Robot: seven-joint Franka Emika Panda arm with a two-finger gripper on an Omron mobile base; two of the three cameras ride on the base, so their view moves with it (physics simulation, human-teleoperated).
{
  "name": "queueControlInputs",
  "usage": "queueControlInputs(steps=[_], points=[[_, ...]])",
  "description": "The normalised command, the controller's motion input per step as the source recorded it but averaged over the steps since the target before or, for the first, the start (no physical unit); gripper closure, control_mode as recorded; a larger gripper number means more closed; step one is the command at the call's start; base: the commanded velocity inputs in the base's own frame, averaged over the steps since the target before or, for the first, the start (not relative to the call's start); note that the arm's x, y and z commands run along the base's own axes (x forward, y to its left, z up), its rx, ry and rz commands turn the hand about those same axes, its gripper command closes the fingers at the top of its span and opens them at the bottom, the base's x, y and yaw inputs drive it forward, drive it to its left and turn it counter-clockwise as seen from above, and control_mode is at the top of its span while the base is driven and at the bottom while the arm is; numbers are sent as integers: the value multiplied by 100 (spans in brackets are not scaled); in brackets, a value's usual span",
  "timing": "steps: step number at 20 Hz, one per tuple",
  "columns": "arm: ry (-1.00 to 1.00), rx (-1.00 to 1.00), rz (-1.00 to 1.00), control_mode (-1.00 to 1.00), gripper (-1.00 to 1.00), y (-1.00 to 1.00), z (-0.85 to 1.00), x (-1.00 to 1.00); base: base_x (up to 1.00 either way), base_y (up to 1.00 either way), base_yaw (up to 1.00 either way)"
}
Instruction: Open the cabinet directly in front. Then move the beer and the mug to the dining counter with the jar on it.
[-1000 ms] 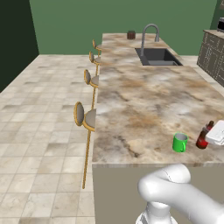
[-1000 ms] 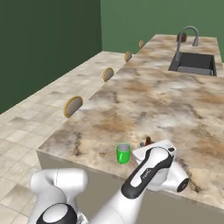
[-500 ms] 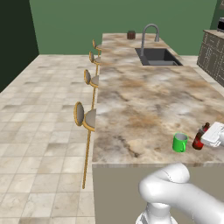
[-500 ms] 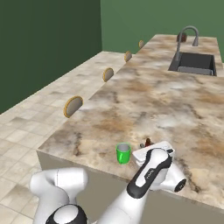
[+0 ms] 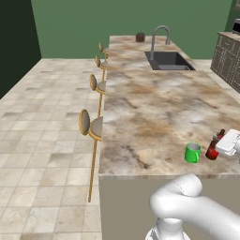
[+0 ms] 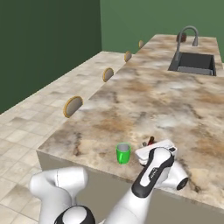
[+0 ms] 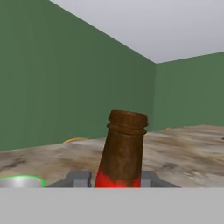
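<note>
The beer [image 7: 122, 151] sits squarely between the jaws: in the hand view its brown neck with the red band rises up the middle, and a grey finger [image 7: 78, 178] stands close against it on each side, so the jaws are narrowed onto the bottle and holding it. From the left base view the gripper [image 5: 224, 143] shows as a white block near the right edge, with the dark bottle [image 5: 213, 147] under and just beside it, its base down at the level of the bench [image 5: 154, 108]; whether it fully rests on the marble or hangs a hair above cannot be told. In the right base view only the bottle's red-banded top [image 6: 150, 141] peeks out behind the white hand [image 6: 155, 151]. The mug [image 5: 192, 153], bright green and upright, stands on the bench just to the left of the bottle, near but apart from it, close to the near edge of the marble top. The jar [image 5: 140, 37] stands well away at the far end of the same bench, beyond the dark sink [image 5: 168, 61] and the arched faucet [image 5: 159, 40]. Round gold-framed stools [image 5: 91, 125] line the bench's left side over a tiled floor [image 5: 42, 140].
</note>
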Motion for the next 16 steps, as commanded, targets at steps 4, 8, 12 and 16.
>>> queueControlInputs(steps=[4,8,12,16], points=[[-3,0,0,-100,-100,0,-18,9,0,0,0],[-5,0,0,-100,-100,0,-4,0,0,0,0],[-13,0,0,-100,-100,0,0,-6,0,0,0],[-10,0,0,-100,-100,0,0,-3,0,0,0]])
